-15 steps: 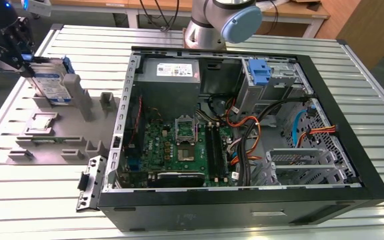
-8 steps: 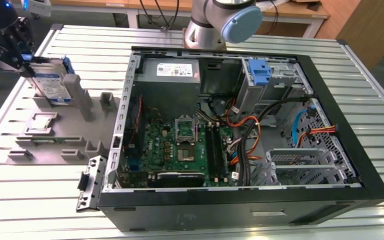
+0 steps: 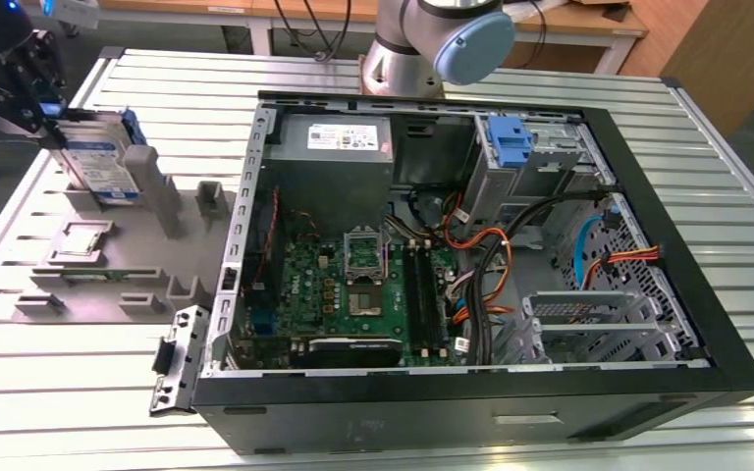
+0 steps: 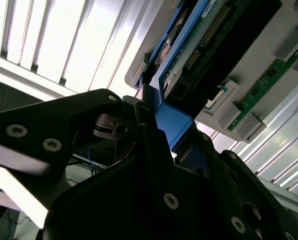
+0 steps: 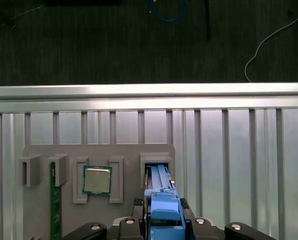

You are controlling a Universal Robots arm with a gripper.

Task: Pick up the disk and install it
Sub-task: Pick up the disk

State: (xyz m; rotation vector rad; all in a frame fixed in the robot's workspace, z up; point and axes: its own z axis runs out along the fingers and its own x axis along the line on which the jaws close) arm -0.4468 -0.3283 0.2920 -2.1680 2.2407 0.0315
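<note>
The disk [image 3: 99, 162] is a silver-grey drive with a white and blue label in a blue carrier. It stands on edge at the slot of the grey fixture tray [image 3: 115, 280], at the exterior view's left. My gripper [image 3: 56, 123] is at its upper end, shut on the blue carrier. In the first wrist view the blue carrier [image 5: 161, 200] runs from between my fingers [image 5: 131, 222] down into the fixture's slot [image 5: 156, 165]. The second wrist view shows the disk's edge [image 4: 198, 45] with its connector, and the carrier clamped in the gripper [image 4: 163, 130].
An open computer case [image 3: 482, 245] lies at the centre and the exterior view's right, with a lone blue bracket [image 3: 513, 137] in its drive bay. The fixture also holds a processor [image 5: 97, 180] and a green memory stick [image 5: 53, 200]. The arm's base [image 3: 436, 39] stands behind the case.
</note>
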